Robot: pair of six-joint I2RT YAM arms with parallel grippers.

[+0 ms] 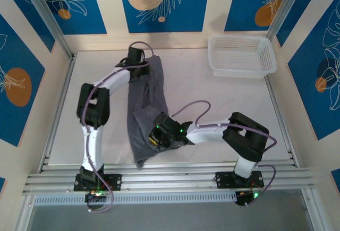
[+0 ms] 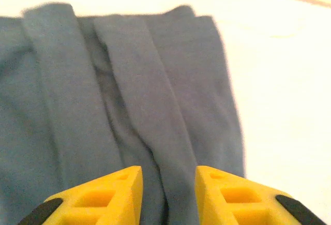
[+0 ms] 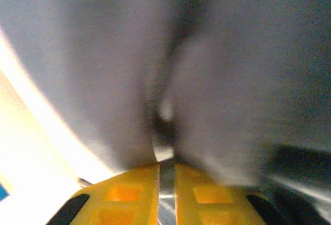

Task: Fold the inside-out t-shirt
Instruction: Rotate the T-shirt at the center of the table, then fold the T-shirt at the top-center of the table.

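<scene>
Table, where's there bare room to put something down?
Widest bare patch: the table between the shirt and the basket, beyond the right arm. A narrower strip runs between the left arm and the left rail. Crowded: the middle, where both arms reach onto the shirt, and the far right corner with the basket.

White arm links (image 1: 90,142), black joints (image 1: 93,107), purple cables (image 1: 194,104), yellow pincer fingers (image 2: 106,196) — black-edged

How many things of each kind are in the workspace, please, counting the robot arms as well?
Grey t-shirt: 1
White basket: 1
Robot arms: 2
Total: 4
</scene>
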